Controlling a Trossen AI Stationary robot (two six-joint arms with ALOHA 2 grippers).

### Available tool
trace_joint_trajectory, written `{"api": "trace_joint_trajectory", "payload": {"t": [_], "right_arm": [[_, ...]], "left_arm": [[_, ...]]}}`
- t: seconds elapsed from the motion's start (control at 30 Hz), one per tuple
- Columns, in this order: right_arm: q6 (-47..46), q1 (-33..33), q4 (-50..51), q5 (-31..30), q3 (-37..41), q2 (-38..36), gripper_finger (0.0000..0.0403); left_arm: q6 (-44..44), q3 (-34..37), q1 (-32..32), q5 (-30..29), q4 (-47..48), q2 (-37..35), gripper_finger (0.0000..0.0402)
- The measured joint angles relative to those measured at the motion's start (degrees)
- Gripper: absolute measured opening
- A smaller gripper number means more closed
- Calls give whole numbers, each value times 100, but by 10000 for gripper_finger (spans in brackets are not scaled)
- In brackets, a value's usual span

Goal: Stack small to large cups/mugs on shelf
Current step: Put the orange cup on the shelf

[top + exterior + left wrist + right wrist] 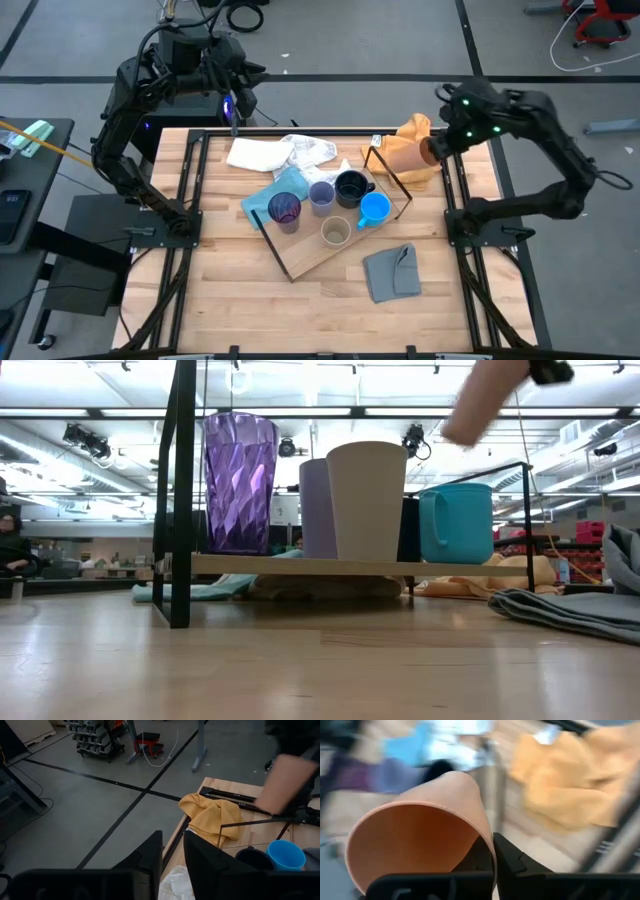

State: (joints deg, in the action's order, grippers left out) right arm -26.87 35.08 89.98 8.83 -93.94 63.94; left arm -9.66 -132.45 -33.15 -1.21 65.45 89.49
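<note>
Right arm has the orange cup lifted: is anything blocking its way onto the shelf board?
The right gripper holds the orange cup tilted at the shelf corner. The shelf's black frame rod runs just beneath it, and the bright blue mug and black mug stand closest.

the shelf (pixel 312 250) is pale smooth wood with thin matt black metal rods. on it, the purple tumbler (pixel 239 482) looks glossy, faceted, see-through plastic; beside the shelf the grey cloth (pixel 392 272) lies soft and matt.
</note>
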Motion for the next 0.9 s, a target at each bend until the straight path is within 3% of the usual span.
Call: {"api": "trace_joint_trajectory", "payload": {"t": [0.1,0.23,0.4,0.67,0.8,0.9], "right_arm": [[-798,-902,-377,62,-306,16,1],[-1821,-2499,-1972,-249,-316,164,0],[-2000,-3712,-3375,-543,-314,948,0],[-1422,-4099,-3900,-242,-632,2565,0],[-1062,-4117,-3644,-177,-1489,3160,0],[-704,-4138,-2829,-155,-2457,3623,0]], "left_arm": [[-3,0,0,-2,-2,1,83],[-2,1,0,-2,-2,0,84],[-3,-1,0,0,-2,2,90],[-3,1,0,0,4,0,84],[-3,0,0,0,106,0,83],[-10,0,0,-2,129,0,87]]}}
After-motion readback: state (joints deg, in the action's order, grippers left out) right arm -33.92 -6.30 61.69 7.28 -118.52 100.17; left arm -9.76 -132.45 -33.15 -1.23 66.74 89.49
